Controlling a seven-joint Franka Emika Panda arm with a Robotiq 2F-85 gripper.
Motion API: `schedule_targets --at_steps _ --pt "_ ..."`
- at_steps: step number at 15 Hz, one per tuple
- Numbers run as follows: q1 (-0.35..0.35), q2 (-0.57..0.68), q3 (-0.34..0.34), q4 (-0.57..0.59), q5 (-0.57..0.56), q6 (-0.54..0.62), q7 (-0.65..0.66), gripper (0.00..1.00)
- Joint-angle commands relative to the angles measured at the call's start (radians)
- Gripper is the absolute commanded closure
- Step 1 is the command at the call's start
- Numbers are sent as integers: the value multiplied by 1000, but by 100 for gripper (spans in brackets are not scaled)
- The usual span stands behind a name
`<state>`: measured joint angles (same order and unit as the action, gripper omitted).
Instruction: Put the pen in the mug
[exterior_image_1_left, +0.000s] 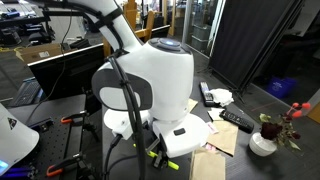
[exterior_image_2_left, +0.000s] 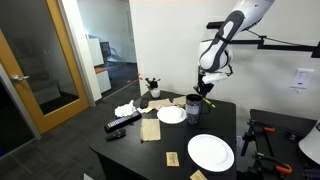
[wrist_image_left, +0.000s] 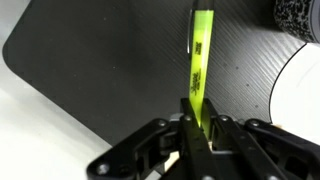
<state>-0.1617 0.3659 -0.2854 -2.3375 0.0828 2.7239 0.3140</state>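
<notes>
My fingers (wrist_image_left: 199, 120) are clenched on the pen (wrist_image_left: 198, 60). In the wrist view the two jaws press its yellow-green body from both sides, with no gap to see between them and it. I hold it near its middle, and one end of it reaches away from me toward the dark surface (wrist_image_left: 95, 70). Whether the far tip touches the surface or hangs above it, I cannot tell from this view. In an exterior view my fingers (exterior_image_2_left: 204, 92) stand over the far side of the surface, so I judge that the pen is in the air with me.

The mug (wrist_image_left: 300, 14) shows only as a dark speckled piece in the upper right corner of the wrist view, beside the rim of a white plate (wrist_image_left: 302, 95). The pen is not over it; the mug is off to the side. In an exterior view the mug (exterior_image_2_left: 193, 103) stands just below and beside my fingers, next to the plate (exterior_image_2_left: 171, 115).

So, as I judge it, the grasp is done and the pen is in my hold. What is left is the larger part in care: to bring the pen over the mouth of the mug, to lower one end inside the rim, and then to let it go. The pen is not in the mug yet.
</notes>
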Motion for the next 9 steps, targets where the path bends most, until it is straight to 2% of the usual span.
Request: schedule_targets --at_steps 1,9 --pt "31 -81 -30 4 -79 -90 2 97" --pt "30 -227 2 29 -185 -245 -6 97"
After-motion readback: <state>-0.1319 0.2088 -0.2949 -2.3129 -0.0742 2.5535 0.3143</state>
